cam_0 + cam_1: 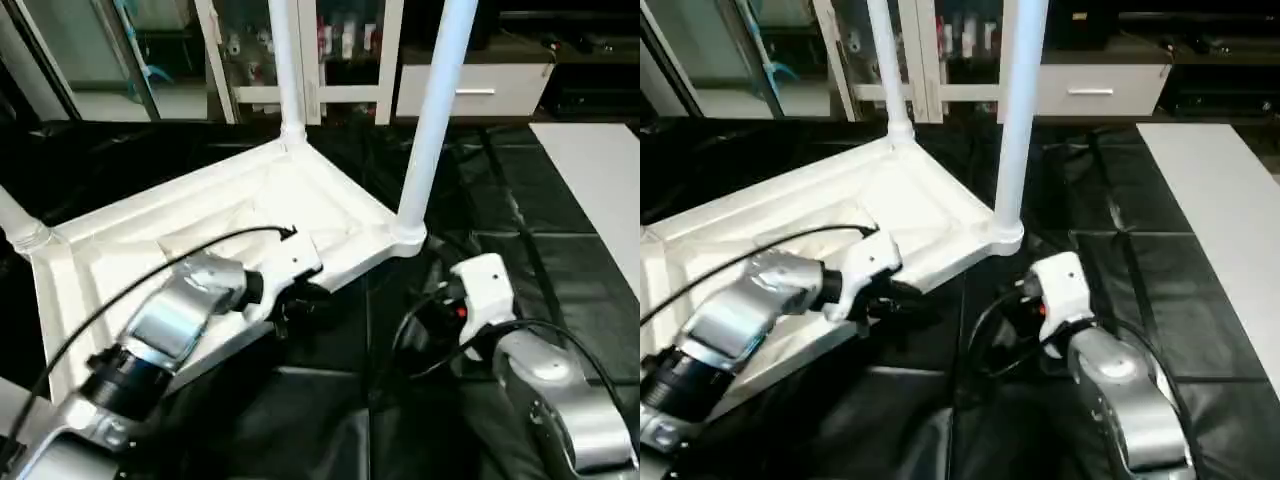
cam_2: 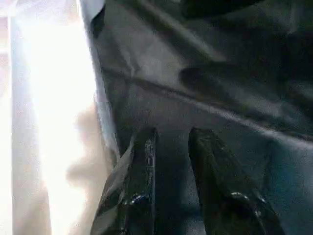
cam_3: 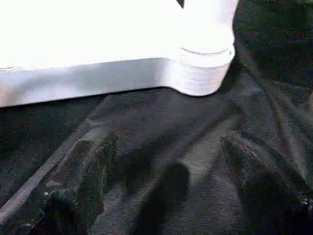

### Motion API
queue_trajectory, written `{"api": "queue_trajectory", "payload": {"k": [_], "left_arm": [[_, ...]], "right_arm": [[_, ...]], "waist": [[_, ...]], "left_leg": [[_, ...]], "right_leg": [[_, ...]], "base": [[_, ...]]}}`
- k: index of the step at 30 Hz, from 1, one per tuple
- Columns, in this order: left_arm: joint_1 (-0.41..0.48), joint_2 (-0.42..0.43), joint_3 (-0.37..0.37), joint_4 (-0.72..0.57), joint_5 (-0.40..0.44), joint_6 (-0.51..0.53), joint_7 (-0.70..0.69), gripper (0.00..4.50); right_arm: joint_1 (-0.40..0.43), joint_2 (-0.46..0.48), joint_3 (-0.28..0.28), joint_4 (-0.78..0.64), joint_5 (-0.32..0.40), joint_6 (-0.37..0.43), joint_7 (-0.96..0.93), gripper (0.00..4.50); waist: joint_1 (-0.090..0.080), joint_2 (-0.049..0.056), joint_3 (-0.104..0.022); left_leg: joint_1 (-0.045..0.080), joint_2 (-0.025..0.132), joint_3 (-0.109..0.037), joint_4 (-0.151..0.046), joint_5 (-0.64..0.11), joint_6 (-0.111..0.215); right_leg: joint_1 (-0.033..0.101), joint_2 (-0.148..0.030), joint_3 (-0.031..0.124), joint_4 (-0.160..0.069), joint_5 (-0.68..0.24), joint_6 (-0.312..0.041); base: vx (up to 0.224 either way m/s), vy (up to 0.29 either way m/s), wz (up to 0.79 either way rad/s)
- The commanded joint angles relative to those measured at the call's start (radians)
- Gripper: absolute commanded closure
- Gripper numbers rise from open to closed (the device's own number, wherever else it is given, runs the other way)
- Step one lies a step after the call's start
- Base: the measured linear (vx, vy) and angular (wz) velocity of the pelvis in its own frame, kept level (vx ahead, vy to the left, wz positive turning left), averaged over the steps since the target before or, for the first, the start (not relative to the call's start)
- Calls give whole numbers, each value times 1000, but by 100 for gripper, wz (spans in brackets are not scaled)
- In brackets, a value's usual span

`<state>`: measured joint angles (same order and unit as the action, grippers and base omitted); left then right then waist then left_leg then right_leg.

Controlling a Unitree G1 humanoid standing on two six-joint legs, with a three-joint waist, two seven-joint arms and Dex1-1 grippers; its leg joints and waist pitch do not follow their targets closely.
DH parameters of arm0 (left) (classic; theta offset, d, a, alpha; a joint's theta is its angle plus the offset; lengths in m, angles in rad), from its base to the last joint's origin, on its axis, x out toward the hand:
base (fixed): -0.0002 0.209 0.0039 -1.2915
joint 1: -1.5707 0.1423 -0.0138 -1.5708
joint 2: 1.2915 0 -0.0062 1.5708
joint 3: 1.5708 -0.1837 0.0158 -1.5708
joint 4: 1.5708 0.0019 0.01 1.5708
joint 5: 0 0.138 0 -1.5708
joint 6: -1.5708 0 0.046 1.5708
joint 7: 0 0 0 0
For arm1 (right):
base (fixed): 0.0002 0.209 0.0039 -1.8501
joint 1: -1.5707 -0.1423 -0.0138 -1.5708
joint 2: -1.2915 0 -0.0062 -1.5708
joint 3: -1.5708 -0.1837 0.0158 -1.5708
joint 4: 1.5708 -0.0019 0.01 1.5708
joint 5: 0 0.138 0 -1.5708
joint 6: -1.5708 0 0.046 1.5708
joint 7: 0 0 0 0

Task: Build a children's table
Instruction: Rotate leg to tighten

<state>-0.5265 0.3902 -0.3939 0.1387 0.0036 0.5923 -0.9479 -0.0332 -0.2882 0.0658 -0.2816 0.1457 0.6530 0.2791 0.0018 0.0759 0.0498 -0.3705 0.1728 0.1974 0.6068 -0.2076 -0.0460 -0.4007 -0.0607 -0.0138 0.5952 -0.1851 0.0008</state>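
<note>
The tabletop [image 1: 230, 215] lies underside-up so legs [image 1: 432, 120] seat in its sockets; left end effector [image 2: 168, 147] nearly pressed together at its edge, right end effector [image 3: 161, 166] spread.

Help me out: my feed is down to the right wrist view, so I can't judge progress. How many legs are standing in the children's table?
Observer: Four stand upright in corner sockets: the far leg, the near-right leg, the left leg and the near-left leg.
Operator: Which way up is the tabletop?
Observer: The tabletop lies with its ribbed underside facing up on the black cover.
Operator: Where is the left gripper?
Observer: The left gripper is down at the tabletop's near edge, over the black cover.
</note>
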Motion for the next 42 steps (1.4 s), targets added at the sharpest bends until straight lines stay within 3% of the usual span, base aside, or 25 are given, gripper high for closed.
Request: {"api": "queue_trajectory", "payload": {"k": [1,3,6,8,11,13,15,17,19,21,22,25,26,28,29,30,31,34,35,36,37,38,39,40,42], "left_arm": [[-49,-22,10,98,69,-24,123,319],[-82,-21,-3,153,102,-48,188,319],[-109,-17,-17,199,127,-83,228,319],[-174,-26,-54,367,218,-223,340,319],[-217,-28,-89,485,284,-330,414,319],[-252,-32,-110,575,323,-414,501,319],[-277,-42,-112,635,341,-477,581,319],[-300,-73,-68,671,327,-540,686,319],[-308,-90,-43,672,320,-595,746,319],[-290,-143,67,644,219,-600,758,319],[-266,-188,162,602,124,-604,747,319],[-198,-251,259,489,-18,-586,670,319],[-166,-260,260,440,-64,-593,631,319],[-127,-264,253,379,-107,-585,589,319],[-42,-260,228,240,-178,-549,523,319],[24,-245,207,131,-220,-514,492,319],[85,-227,191,39,-250,-493,479,319],[206,-188,177,-122,-268,-466,496,319],[248,-187,190,-167,-249,-454,514,319],[278,-192,205,-191,-228,-443,545,319],[341,-204,238,-231,-176,-431,606,319],[356,-206,244,-238,-163,-432,619,319],[401,-203,253,-243,-116,-488,645,319],[440,-200,261,-257,-93,-524,652,319],[469,-188,260,-288,-92,-528,658,319]], "right_arm": [[-11,3,9,-18,-4,15,4,68],[-15,3,10,-20,-4,20,3,68],[-16,2,9,-21,-5,24,2,68],[-18,0,16,-18,-14,24,-6,68],[-18,2,23,-21,-18,26,-10,68],[-19,4,25,-24,-18,29,-12,68],[-20,5,28,-23,-20,30,-13,68],[-24,8,34,-20,-23,29,-16,68],[-31,13,36,-15,-26,26,-20,68],[-36,18,36,-13,-26,14,-22,68],[-39,25,33,-12,-24,1,-25,68],[-39,39,18,-16,-19,-27,-34,68],[-39,48,8,-18,-15,-34,-39,68],[-38,55,0,-21,-10,-41,-42,68],[-33,67,-16,-28,-2,-58,-49,68],[-28,75,-25,-37,9,-66,-48,68],[-22,81,-30,-48,18,-74,-46,68],[-2,88,-29,-80,30,-93,-35,68],[7,91,-27,-91,33,-100,-29,68],[16,92,-26,-99,35,-104,-26,68],[36,96,-26,-113,40,-117,-23,68],[42,97,-27,-115,42,-121,-23,68],[61,101,-28,-121,49,-130,-20,68],[75,105,-28,-123,53,-138,-16,68],[84,108,-28,-124,55,-144,-14,68]], "waist": [[-2,-11,-57],[-1,-13,-57],[-7,-16,-58],[-13,-16,-59],[-20,-19,-63],[-20,-23,-68],[-15,-18,-70],[-9,-21,-73],[-5,-24,-71],[-1,-26,-70],[4,-23,-68],[13,-26,-67],[15,-22,-65],[13,-24,-65],[14,-19,-69],[11,-13,-67],[12,-14,-69],[7,-7,-62],[2,-11,-55],[1,-9,-55],[-1,-14,-48],[-1,-10,-45],[-4,-22,-45],[-3,-21,-45],[-1,-15,-45]], "left_leg": [[13,41,-30,-78,-195,0],[12,40,-29,-76,-194,7],[0,36,-35,-77,-173,15],[5,33,-34,-73,-189,18],[-3,32,-38,-71,-161,22],[-1,32,-37,-66,-140,35],[-1,35,-38,-64,-104,47],[1,35,-36,-60,-92,63],[2,37,-35,-61,-94,72],[3,37,-32,-60,-99,71],[4,38,-30,-59,-102,72],[3,40,-30,-60,-116,78],[2,41,-31,-62,-123,79],[0,41,-32,-64,-128,78],[1,47,-35,-65,-123,75],[1,46,-33,-66,-129,77],[1,52,-36,-67,-132,76],[6,52,-33,-72,-190,61],[7,50,-33,-79,-242,38],[9,52,-33,-80,-255,29],[10,51,-33,-83,-284,18],[11,50,-35,-85,-300,8],[7,47,-37,-86,-312,4],[5,47,-39,-88,-310,1],[9,49,-41,-90,-332,-7]], "right_leg": [[42,-61,33,-74,-219,-186],[43,-60,33,-75,-217,-187],[53,-62,30,-73,-224,-173],[48,-59,30,-80,-262,-160],[56,-58,30,-76,-214,-160],[55,-58,30,-73,-169,-174],[56,-59,30,-64,-88,-203],[58,-60,30,-59,-38,-230],[57,-61,29,-61,-50,-242],[56,-62,29,-60,-71,-252],[54,-65,29,-63,-84,-264],[51,-65,28,-64,-112,-268],[50,-67,29,-65,-130,-260],[50,-66,28,-65,-141,-251],[53,-71,29,-59,-121,-252],[47,-64,27,-60,-120,-249],[52,-72,28,-56,-110,-252],[41,-63,26,-65,-168,-234],[39,-57,25,-73,-247,-201],[38,-57,26,-74,-259,-194],[34,-56,26,-82,-311,-170],[32,-56,28,-86,-357,-145],[32,-54,28,-92,-386,-119],[34,-56,29,-90,-397,-106],[25,-58,30,-94,-431,-83]], "base": [[0,0,0],[0,0,0],[0,0,0],[0,0,0],[0,0,0],[0,0,0],[0,0,0],[0,0,0],[0,0,0],[0,0,0],[0,0,0],[0,0,0],[0,0,0],[0,0,0],[0,0,0],[0,0,0],[0,0,0],[0,0,0],[0,0,0],[0,0,0],[0,0,0],[0,0,0],[0,0,0],[0,0,0],[0,0,0]]}}
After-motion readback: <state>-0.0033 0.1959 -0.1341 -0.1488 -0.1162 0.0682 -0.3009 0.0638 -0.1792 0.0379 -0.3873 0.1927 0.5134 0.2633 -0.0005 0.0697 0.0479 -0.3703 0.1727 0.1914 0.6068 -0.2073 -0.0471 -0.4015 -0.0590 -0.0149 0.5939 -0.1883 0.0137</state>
